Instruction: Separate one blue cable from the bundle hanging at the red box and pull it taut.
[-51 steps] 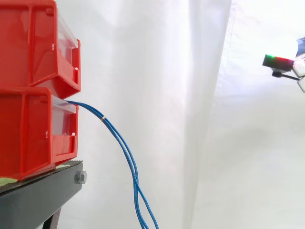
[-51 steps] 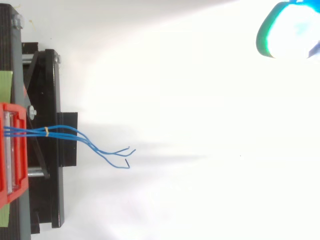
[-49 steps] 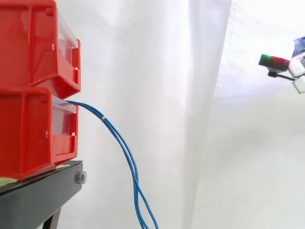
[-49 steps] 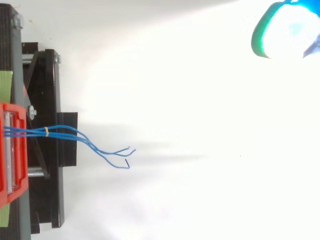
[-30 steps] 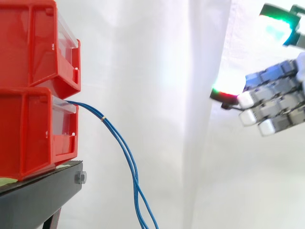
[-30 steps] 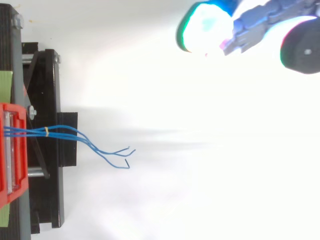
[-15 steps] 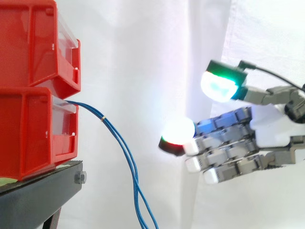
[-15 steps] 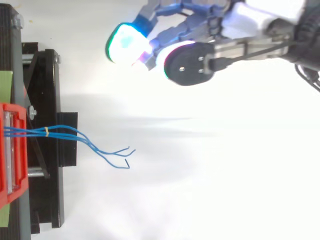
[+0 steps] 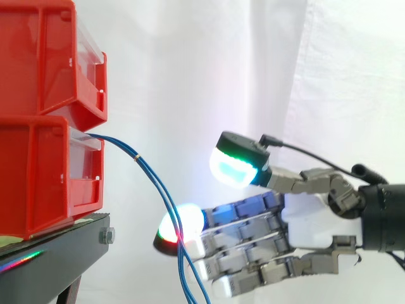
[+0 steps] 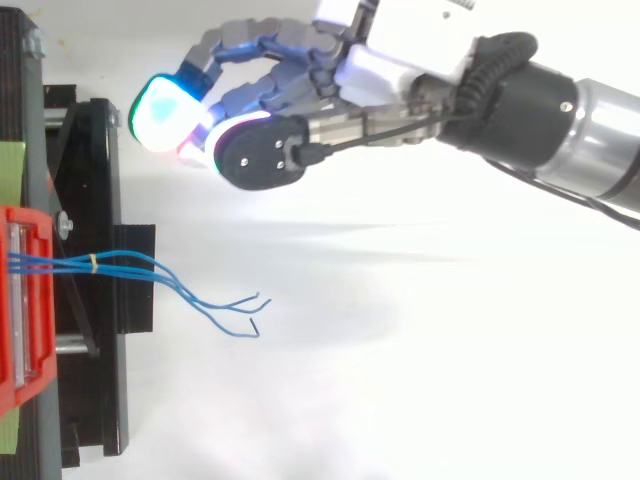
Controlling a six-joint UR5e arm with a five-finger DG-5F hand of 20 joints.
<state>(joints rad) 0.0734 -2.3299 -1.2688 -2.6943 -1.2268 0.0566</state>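
Several thin blue cables [image 9: 158, 183] leave the lower red bin [image 9: 44, 177], are tied by a yellow band [image 9: 136, 156], and hang down in a curve. From above, the blue cables [image 10: 120, 262] fan out into loose ends past the stand. My hand [image 9: 310, 225] reaches in from the right with fingers stretched toward the cables and the thumb raised above them. It is open and holds nothing. In the side view a glowing fingertip [image 9: 180, 225] sits behind the cables. The top view shows the hand [image 10: 400, 50] off to one side of them, not touching.
Two red bins are stacked, the upper bin [image 9: 44, 57] on the lower one, on a black stand [image 9: 50, 259]. The stand [image 10: 95, 200] runs along the left edge from above. A white curtain hangs behind everything.
The hand has come in from the upper right, moving left and down until its fingertips are level with the hanging cables. The cables have not moved.
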